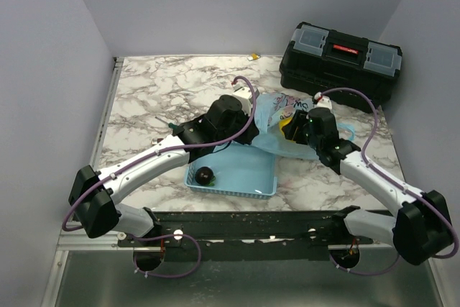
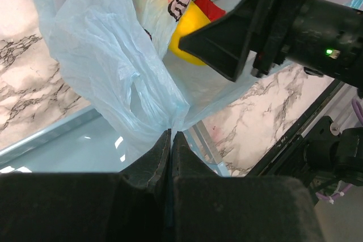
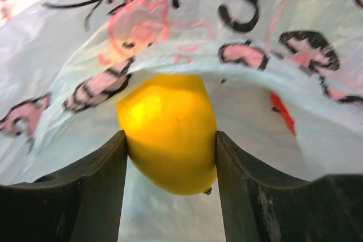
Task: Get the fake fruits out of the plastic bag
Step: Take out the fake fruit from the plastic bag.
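Right gripper (image 3: 170, 143) holds the yellow fruit (image 3: 167, 123) across its belly, one finger (image 3: 99, 191) at 9 o'clock and the other at 3, inside the plastic bag (image 3: 68, 43). A red fruit (image 3: 282, 111) peeks through the film at 3 o'clock. Glossy and probably hollow, the yellow one should be light but slippery, so a hold at its widest part suits it.

From the left wrist, the left gripper (image 2: 171, 140) is pinched tight on a fold of bag, with the fruits at 1 o'clock. The film looks thin and soft, likely to drag along.

From above, the bag lies at 1 o'clock of the basket (image 1: 233, 190), where a plum (image 1: 205, 175) sits.
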`<move>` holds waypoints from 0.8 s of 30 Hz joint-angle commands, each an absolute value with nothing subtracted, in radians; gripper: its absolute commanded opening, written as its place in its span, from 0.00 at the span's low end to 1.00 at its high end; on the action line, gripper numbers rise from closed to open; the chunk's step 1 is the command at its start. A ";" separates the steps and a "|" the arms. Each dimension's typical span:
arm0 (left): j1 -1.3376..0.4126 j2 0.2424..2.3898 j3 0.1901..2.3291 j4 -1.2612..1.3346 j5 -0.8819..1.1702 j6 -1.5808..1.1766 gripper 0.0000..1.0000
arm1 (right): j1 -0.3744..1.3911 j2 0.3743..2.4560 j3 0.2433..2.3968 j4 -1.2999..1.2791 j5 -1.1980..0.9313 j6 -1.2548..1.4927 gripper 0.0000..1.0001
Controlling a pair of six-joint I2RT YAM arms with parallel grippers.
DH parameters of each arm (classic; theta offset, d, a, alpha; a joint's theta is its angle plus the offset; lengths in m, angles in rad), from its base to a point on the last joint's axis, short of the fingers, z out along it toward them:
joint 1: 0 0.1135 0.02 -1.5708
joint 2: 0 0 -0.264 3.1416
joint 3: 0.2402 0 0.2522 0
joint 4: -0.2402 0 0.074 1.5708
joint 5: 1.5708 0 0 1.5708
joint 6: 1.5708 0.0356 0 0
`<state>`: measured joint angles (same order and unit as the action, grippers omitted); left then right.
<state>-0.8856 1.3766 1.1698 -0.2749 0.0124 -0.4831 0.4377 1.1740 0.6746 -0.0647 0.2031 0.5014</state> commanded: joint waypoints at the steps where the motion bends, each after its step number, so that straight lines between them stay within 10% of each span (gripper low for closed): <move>1: -0.885 1.379 1.197 -0.287 0.008 -0.467 0.00 | 0.439 1.063 0.665 -0.197 0.023 0.515 0.05; 24: -0.871 1.248 1.103 -0.272 -0.122 -0.341 0.00 | 0.439 0.913 0.872 -0.666 -0.351 0.510 0.01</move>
<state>-0.8761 1.2652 1.0714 -0.2920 -0.0860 -0.3737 0.4377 0.9535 0.8394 -0.5423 -0.2272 0.4969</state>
